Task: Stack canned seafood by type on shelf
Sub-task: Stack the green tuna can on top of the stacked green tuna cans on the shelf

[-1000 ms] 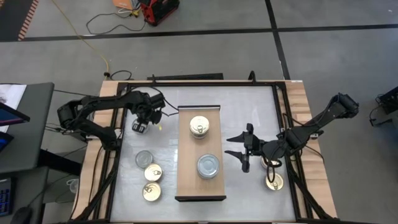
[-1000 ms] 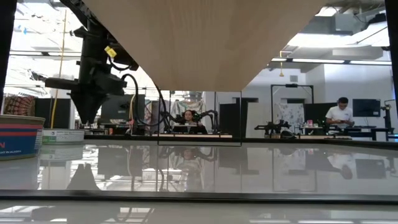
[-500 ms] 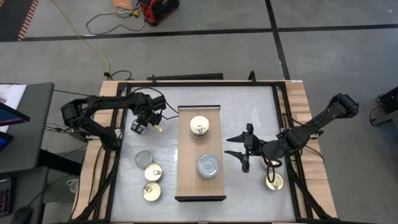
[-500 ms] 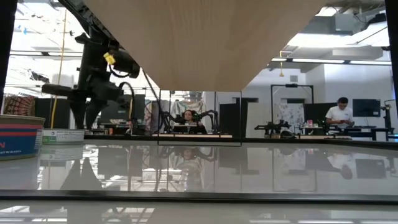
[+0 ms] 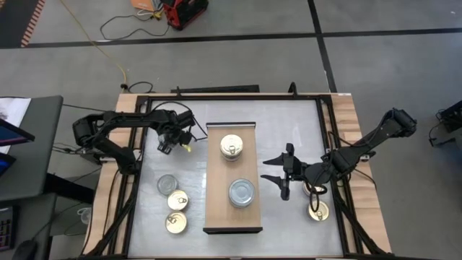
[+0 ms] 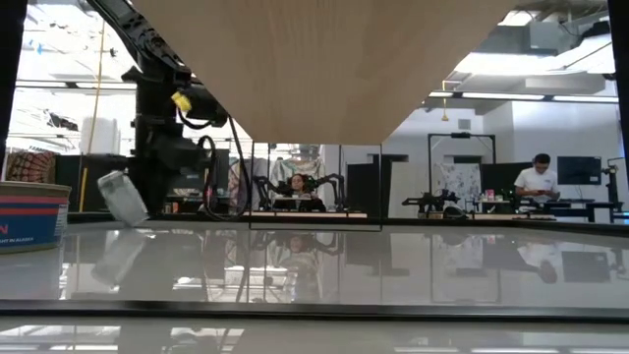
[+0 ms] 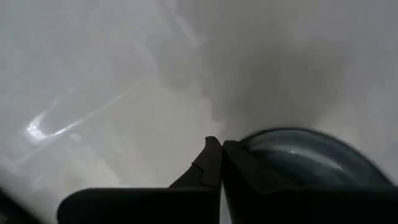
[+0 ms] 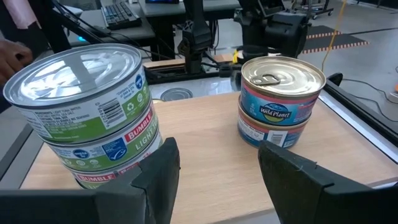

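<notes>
The shelf (image 5: pixel 216 209) is a light-wood board in the middle of the table. On it stand a stack of gold-lidded tins (image 5: pixel 231 146) (image 8: pixel 281 102) and a stack of silver-lidded tins (image 5: pixel 242 193) (image 8: pixel 87 112). My left gripper (image 5: pixel 167 142) (image 7: pixel 221 149) is shut at the table's far left, pointing steeply down. A silver tin (image 6: pixel 122 198) (image 7: pixel 298 152) stands tipped right beside it. My right gripper (image 5: pixel 283 175) (image 8: pixel 214 165) hovers open, right of the shelf, facing the two stacks. My left gripper has nothing between its shut fingers. The outer side of one finger (image 7: pixel 235 165) lies at the tipped tin's rim (image 7: pixel 280 138). In the low view the tin leans with its lower edge (image 6: pixel 138 220) on the table. I cannot tell whether finger and rim truly touch.
Loose tins lie near the table's left front: one silver (image 5: pixel 167 184), two gold (image 5: pixel 177 200) (image 5: pixel 175 222). Another gold tin (image 5: pixel 318 210) lies under my right arm. A tin with a red and blue label (image 6: pixel 29 216) stands close to the low camera.
My left gripper has sunk toward the table, rolled about its own line and shut with nothing between its fingers. In the low view a silver tin now stands tipped beside it where it lay flat before. My right arm has kept still.
</notes>
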Robot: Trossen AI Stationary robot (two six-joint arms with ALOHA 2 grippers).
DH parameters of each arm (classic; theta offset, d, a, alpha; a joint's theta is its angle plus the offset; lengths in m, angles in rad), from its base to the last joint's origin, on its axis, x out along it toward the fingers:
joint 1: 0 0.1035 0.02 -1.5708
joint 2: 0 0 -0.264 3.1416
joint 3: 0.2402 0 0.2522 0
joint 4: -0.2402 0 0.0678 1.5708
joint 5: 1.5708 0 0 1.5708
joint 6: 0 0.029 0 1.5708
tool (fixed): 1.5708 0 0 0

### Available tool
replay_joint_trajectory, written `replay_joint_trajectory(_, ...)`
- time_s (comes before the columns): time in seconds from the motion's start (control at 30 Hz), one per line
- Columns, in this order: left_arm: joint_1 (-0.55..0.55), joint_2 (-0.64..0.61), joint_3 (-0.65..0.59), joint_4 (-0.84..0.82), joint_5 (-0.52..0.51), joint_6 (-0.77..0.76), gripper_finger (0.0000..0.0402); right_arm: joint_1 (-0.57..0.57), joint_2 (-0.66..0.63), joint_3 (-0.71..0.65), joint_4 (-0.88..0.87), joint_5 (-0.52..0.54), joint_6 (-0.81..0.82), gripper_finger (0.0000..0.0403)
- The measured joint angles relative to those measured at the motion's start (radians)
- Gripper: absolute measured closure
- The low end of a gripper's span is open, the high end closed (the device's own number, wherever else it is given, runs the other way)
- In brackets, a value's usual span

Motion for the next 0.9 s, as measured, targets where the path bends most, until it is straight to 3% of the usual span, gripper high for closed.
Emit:
replay_joint_trajectory(0.37,-0.002,0.0,0.009,0.191,-0.033,-0.024,0.0396,0.0,0.0,0.0,0.003,0.0,-0.001,0.0159)
replay_joint_trajectory(0.67,-0.058,-0.054,0.199,0.107,-0.02,-0.316,0.04,-0.002,0.0,0.0,0.003,0.0,-0.002,0.0159)
replay_joint_trajectory(0.9,-0.04,-0.113,0.328,-0.089,-0.04,-0.753,0.0398,-0.002,0.0,0.0,0.003,0.0,0.005,0.0159)
